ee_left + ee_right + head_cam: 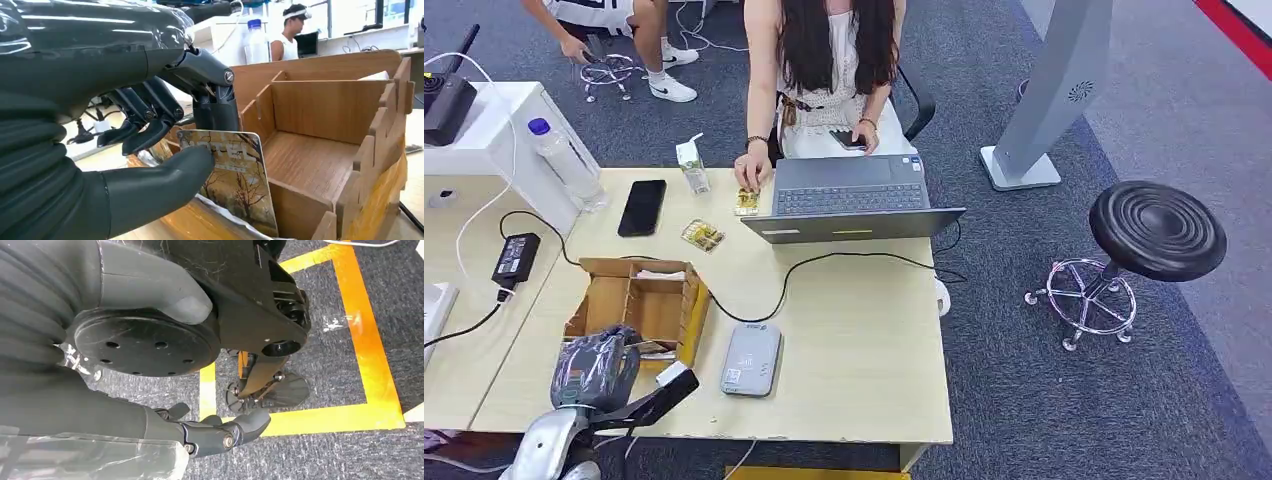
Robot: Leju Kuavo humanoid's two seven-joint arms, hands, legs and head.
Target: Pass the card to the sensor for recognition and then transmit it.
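My left hand [165, 150] pinches a card [240, 185] with an autumn-tree print between thumb and a finger, at the near edge of the wooden box [320, 115]. In the head view that hand [596, 366], wrapped in clear plastic, sits at the box's [604, 300] near left corner. The grey sensor [751, 358] lies flat on the table, just right of the box. My right hand [125, 420] hangs beside my body over the floor, fingers [225, 434] open, holding nothing.
A person sits behind an open laptop [852, 198] at the far side, one hand on a card [746, 203]. Another card [702, 235], a black phone [642, 207], a bottle [566, 160] and a black cable [824, 258] lie on the table [864, 350]. A stool [1156, 230] stands to the right.
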